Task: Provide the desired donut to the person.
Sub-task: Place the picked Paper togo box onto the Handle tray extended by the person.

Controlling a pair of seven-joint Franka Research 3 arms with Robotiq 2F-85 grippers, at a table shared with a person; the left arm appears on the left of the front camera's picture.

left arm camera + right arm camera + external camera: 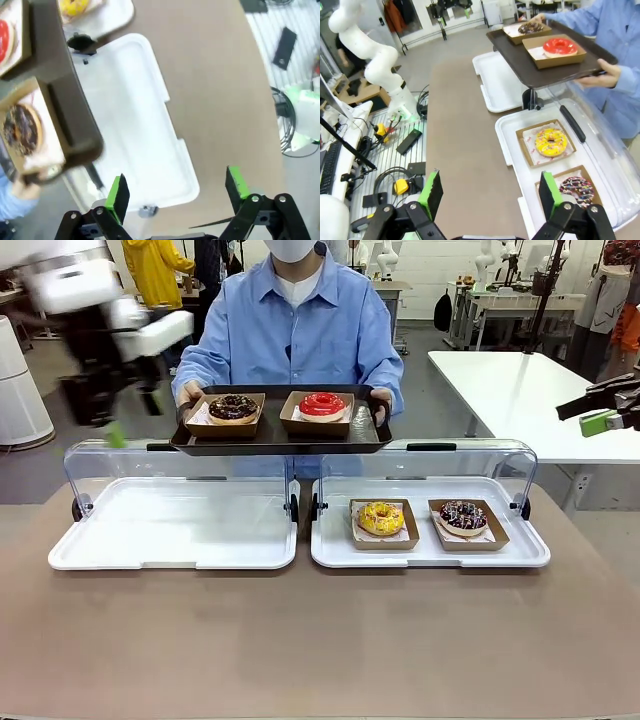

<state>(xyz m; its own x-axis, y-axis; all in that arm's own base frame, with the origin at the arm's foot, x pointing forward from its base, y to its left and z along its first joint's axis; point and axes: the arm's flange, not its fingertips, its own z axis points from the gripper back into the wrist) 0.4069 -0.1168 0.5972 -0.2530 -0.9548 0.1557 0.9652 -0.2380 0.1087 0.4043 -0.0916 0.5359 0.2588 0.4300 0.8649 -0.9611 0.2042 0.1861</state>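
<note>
The person (296, 330) in a light blue shirt holds out a dark tray (280, 438) at the table's far side. On it sit a chocolate donut (233, 407) and a red-glazed donut (321, 404), each in a brown paper box. A yellow donut (381, 518) and a sprinkled chocolate donut (463, 516) lie in the right white case (430, 552). My left gripper (177, 190) is open above the empty left case (135, 125), blurred in the front view (110, 420). My right gripper (490, 190) is open, off to the table's right (605, 418).
Both white cases have clear lids standing open at the back (180, 465). The brown tabletop (300, 640) in front of the cases is bare. A white side table (530, 390) stands at the back right. Cables and small devices lie on a grille (395, 165) beside the table.
</note>
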